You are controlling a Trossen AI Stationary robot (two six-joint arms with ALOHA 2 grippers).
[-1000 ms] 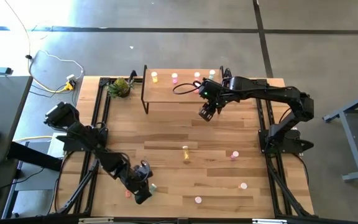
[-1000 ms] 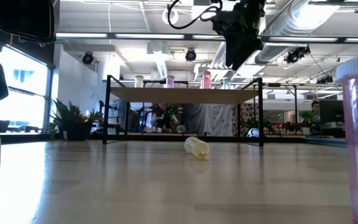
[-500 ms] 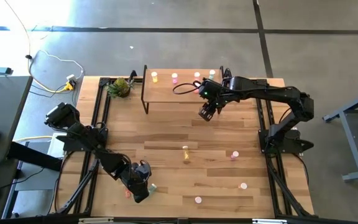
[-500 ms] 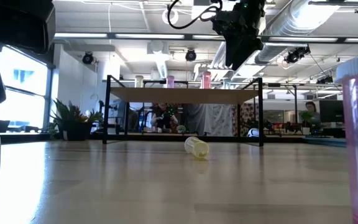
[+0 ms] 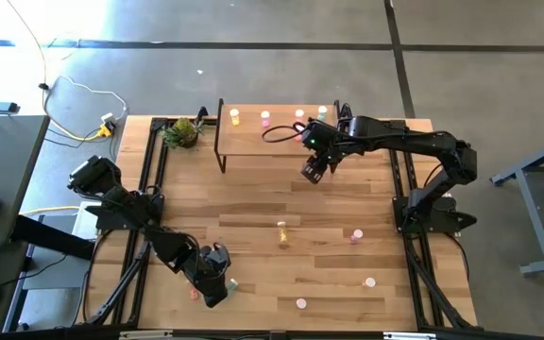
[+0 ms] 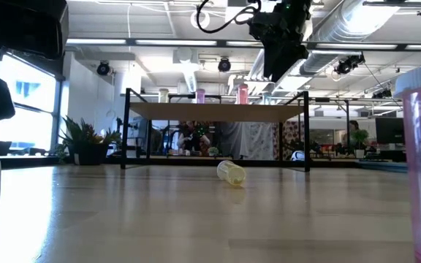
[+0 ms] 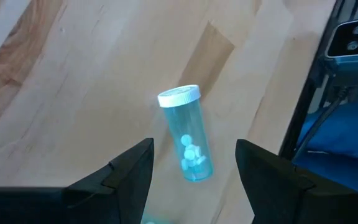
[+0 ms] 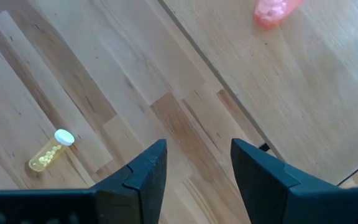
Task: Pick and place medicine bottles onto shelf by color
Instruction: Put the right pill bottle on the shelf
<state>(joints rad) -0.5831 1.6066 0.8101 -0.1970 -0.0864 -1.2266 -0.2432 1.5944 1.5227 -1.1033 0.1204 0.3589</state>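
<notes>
The left gripper (image 5: 213, 283) hangs low at the lower left of the high view, its jaws wide apart and empty over a green bottle (image 7: 188, 136) that lies on its side on the worktop (image 5: 253, 198), pale cap pointing away from the fingers (image 7: 124, 171). In the high view this bottle (image 5: 233, 283) shows just right of the gripper, with a red bottle (image 5: 194, 294) just to its left. The right gripper (image 5: 314, 173) hovers in the upper middle of the high view, just off the front right edge of the shelf (image 5: 253, 140), jaws also spread and holding nothing. Four bottles stand along the shelf's far edge: a yellow one (image 5: 235, 116), two pink ones (image 5: 265, 117) (image 5: 299, 115), and a green one (image 5: 322, 111). On the worktop, a yellow bottle (image 5: 281, 230) lies on its side near the centre; it also shows in the right wrist view (image 8: 50, 151). Three pink bottles (image 5: 356, 234) (image 5: 369, 281) (image 5: 300, 303) are scattered toward the lower right. A plant (image 5: 183, 131) sits at the upper left corner of the worktop.
</notes>
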